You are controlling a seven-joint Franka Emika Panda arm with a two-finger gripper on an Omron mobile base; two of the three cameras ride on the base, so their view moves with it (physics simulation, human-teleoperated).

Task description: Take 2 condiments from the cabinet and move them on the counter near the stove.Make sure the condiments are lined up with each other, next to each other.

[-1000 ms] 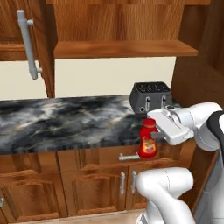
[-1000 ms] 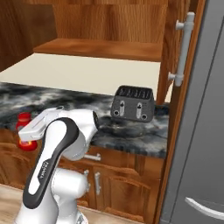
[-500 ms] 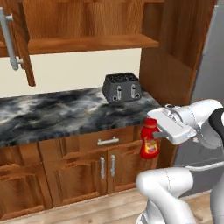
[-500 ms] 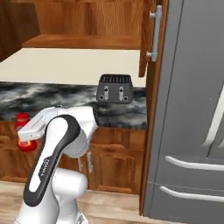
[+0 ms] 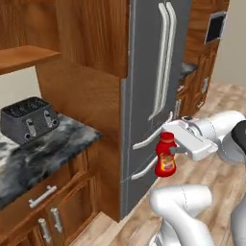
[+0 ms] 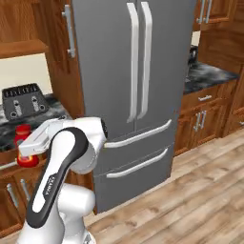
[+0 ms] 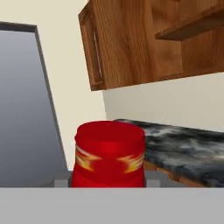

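The tall grey stainless-steel fridge with its long curved door handles looms across the base views, and beside it runs the black-and-grey veined marble counter over brown wooden drawers. Up above hangs the reddish-brown wood wall cabinet, one shelf edge jutting out in the hand view. On the counter, well away from the arm, sits the small dark four-slot toaster.

Now the star of the show: the red ketchup bottle with its red cap and yellow-red label, hanging in mid-air in front of the fridge doors, clear of the counter's edge and above the wooden floor. The white arm's two-finger gripper is pinching it up near the neck, the bottle standing roughly upright in front of the hand. From the hand view the bottle's red body fills the lower middle, with counter stretching off behind it.

The stove isn't anywhere to be seen, so this looks like a carry in progress, with the drop-off spot yet to be found. The dangers? That bottle rides close to the fridge handles; a wide swing could clip one and twist the bottle in the grip. And a hold this high on a hanging bottle could slip under a sharp turn, and then it is a long fall to the floor.
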